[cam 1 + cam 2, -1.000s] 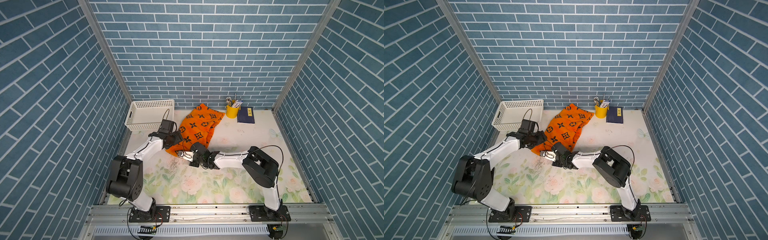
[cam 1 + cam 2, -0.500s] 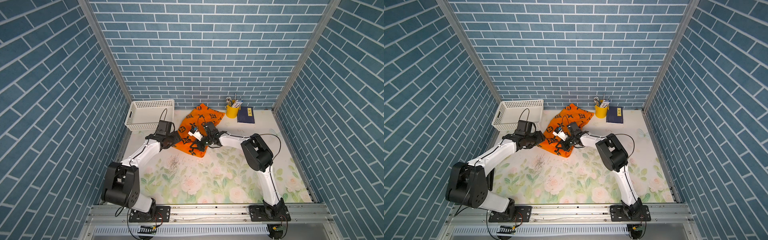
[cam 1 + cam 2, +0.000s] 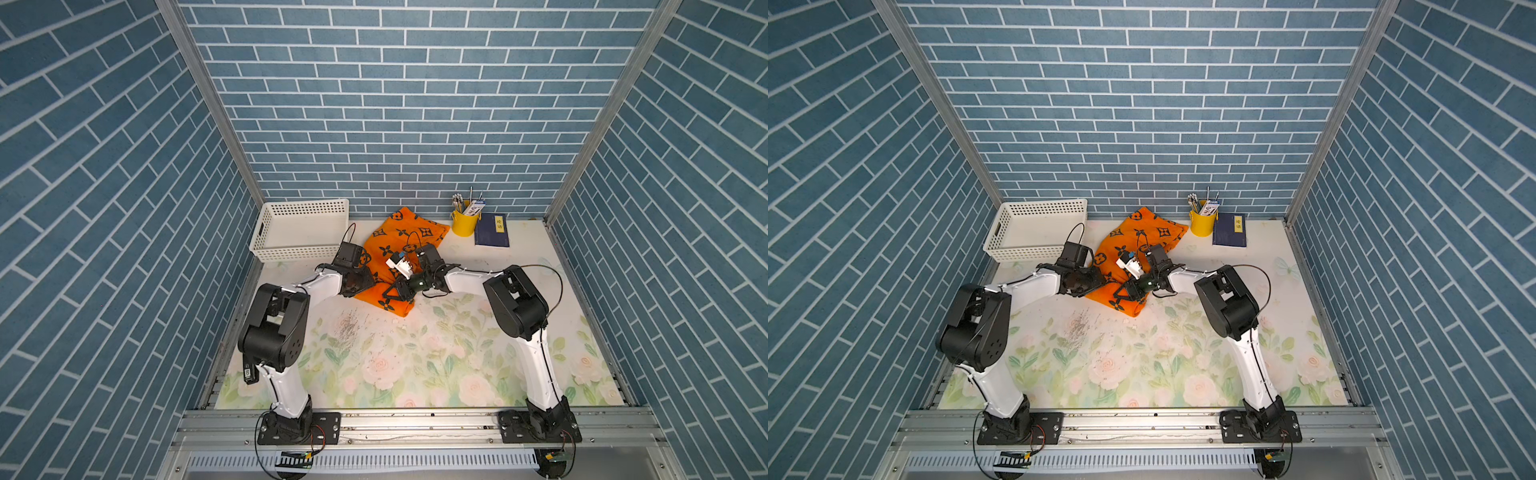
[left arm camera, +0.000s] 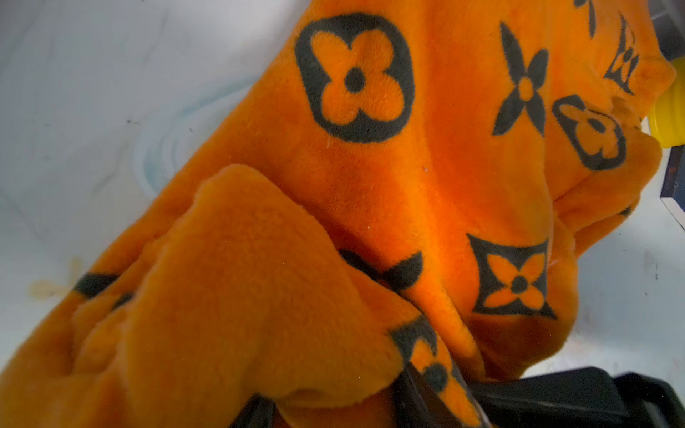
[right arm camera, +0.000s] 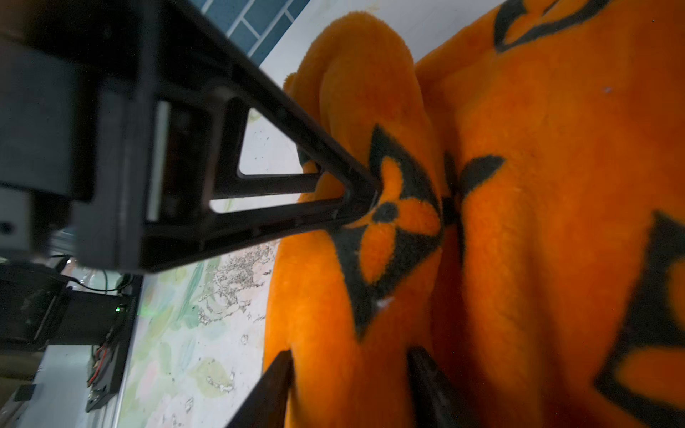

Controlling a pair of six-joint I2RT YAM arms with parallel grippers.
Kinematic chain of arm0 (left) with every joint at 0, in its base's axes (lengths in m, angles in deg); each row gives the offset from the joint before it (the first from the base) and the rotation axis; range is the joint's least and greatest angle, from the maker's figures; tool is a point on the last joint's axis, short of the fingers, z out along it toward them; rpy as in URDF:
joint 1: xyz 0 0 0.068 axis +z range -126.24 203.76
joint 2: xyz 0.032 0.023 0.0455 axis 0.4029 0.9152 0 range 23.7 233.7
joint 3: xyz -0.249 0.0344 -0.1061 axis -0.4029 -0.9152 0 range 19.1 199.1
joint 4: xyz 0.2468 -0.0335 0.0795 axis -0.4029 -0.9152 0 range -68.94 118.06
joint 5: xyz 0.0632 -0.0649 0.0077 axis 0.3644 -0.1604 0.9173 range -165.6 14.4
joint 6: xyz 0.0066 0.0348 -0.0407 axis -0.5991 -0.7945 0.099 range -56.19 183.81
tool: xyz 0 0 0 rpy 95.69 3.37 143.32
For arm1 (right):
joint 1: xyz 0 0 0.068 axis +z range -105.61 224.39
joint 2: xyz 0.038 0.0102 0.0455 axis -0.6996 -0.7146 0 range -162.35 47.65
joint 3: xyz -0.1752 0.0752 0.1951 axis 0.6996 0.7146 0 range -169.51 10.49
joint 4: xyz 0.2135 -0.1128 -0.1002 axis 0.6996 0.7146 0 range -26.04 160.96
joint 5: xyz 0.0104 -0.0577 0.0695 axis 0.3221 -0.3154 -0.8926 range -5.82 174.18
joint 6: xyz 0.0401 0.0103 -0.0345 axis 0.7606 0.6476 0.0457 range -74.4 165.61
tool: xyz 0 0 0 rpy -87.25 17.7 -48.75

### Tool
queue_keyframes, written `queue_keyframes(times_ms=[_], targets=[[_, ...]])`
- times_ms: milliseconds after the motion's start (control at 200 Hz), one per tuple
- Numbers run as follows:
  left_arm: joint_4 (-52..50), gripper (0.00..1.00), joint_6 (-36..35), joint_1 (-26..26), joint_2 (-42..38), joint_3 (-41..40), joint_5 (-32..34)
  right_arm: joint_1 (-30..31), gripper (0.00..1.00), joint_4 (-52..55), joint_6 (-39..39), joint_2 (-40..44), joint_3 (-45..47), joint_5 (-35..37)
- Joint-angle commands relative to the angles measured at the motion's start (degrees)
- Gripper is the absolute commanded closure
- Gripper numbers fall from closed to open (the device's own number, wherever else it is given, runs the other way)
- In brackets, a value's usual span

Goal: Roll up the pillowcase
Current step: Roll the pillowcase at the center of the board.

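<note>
**A:** Left-hand entry?

**B:** Left gripper (image 3: 360,286), at the left edge of the pillowcase's (image 3: 405,239) near end. Plush lies between its jaws, but I cannot tell whether they are pinching it.

**A:** Middle?

**B:** Pillowcase, on the tabletop (image 3: 415,365). Its long axis slants from the doubled-over near end away to the far end beside the yellow pen cup (image 3: 464,222).

**A:** Right?

**B:** Right gripper (image 3: 397,293), jaws parted, straddling that near fold. Both arms are equally near. In my judgement the roll should run up the axis, away from them.
</note>
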Motion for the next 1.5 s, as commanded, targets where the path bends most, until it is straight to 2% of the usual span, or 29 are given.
queue_keyframes(times_ms=[0, 35, 170, 235, 315, 415, 595, 670, 765, 810, 870, 905, 965, 1000, 1190, 1355, 1495], targets=[[0.08, 0.45, -0.32, -0.41, 2.00, 0.76, 0.27, 0.72, 0.34, 0.01, -0.56, 7.40, 5.16, 14.71], [0.11, 0.45, -0.43, -0.41, 2.26, 0.93, 0.31, 1.55, 0.30, -0.83, -2.19, 9.99, 6.72, 19.85], [0.17, 0.45, -0.43, -0.41, 2.69, 1.17, 0.22, 7.76, 0.26, -2.58, -13.75, 17.41, 11.45, 39.28], [0.17, 0.46, -0.44, -0.41, 2.87, 1.21, 0.07, 12.24, 0.23, -4.68, -21.66, 18.76, 13.79, 49.51], [0.26, 0.46, -0.39, -0.41, 2.89, 1.10, -0.01, 16.79, 0.19, -8.17, -30.19, 18.41, 16.55, 57.70], [0.27, 0.45, -0.38, -0.41, 2.73, 1.11, -0.07, 19.62, 0.18, -11.16, -35.47, 16.04, 16.71, 63.73], [0.17, 0.45, -0.46, -0.41, 2.63, 1.01, -0.21, 20.49, 0.17, -14.63, -40.38, 11.00, 15.23, 66.37], [0.17, 0.45, -0.53, -0.37, 2.58, 0.92, -0.28, 20.57, 0.17, -14.48, -41.89, 8.93, 14.11, 66.33], [0.03, 0.45, -0.63, -0.41, 2.37, 0.83, -0.17, 21.14, 0.26, -12.51, -42.31, 7.54, 13.11, 65.23], [-0.09, 0.45, -0.75, -0.41, 2.20, 0.83, 0.02, 21.28, 0.38, -11.27, -41.50, 7.58, 13.02, 63.89], [-0.40, 0.45, -0.86, -0.27, 1.79, 0.90, 0.17, 21.28, 0.62, -8.96, -39.52, 7.81, 12.54, 61.76], [-0.57, 0.45, -0.97, -0.11, 1.45, 0.98, 0.22, 21.28, 0.73, -7.63, -38.23, 8.05, 12.25, 60.24], [-1.08, 0.43, -1.09, 0.26, 0.47, 1.16, 0.22, 21.07, 0.87, -4.69, -35.93, 8.44, 11.47, 56.54], [-1.51, 0.40, -1.30, 0.57, -0.38, 1.42, 0.16, 20.90, 0.91, -2.72, -34.23, 8.54, 10.70, 54.37], [-6.63, 0.25, -3.14, 3.02, -7.96, 3.41, 0.95, 20.50, 0.96, 4.45, -26.82, 9.79, 8.86, 41.92], [-10.03, 0.23, -4.04, 6.70, -15.12, 1.92, 0.75, 20.03, 0.97, 8.07, -19.83, 11.10, 8.55, 29.45], [-11.32, 0.23, -4.58, 8.28, -20.80, -1.38, 0.90, 17.11, 0.96, 5.80, -11.33, 12.15, 10.90, 19.80]])
